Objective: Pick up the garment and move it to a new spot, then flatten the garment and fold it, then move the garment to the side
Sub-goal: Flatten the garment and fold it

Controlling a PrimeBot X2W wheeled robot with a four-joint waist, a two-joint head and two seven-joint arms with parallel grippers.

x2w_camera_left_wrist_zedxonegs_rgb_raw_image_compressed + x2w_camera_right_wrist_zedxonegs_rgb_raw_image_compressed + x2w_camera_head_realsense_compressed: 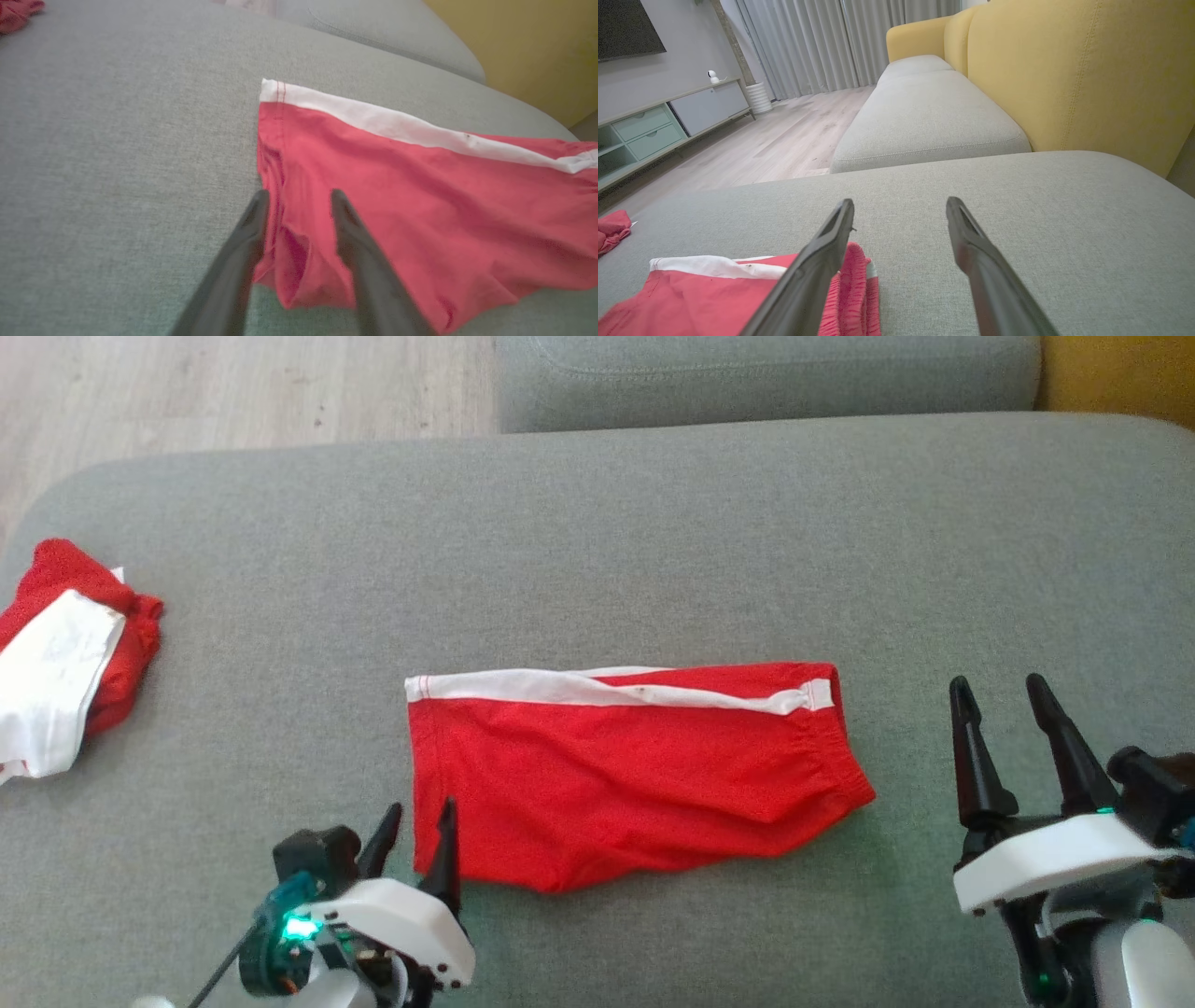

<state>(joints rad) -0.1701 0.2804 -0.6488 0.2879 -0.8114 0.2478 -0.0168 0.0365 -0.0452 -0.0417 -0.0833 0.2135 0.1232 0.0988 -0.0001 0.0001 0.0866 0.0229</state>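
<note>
The garment [625, 775], red shorts with a white side stripe, lies folded flat in the middle of the grey sofa cushion [653, 541]. My left gripper [420, 812] sits at the shorts' lower left corner. In the left wrist view the red hem [420, 196] lies between its parted fingers, and the left gripper [299, 198] is open, not pinching the cloth. My right gripper [1004, 686] hovers open over bare cushion to the right of the waistband. In the right wrist view the right gripper [901, 205] has nothing between its fingers, and the garment [714, 289] lies at the lower left.
A second crumpled red and white garment [65, 663] lies at the cushion's far left edge. Another grey cushion [766, 373] adjoins at the back, with the yellow sofa back [1087, 70] to the right. Wooden floor [233, 392] lies beyond the left rear edge.
</note>
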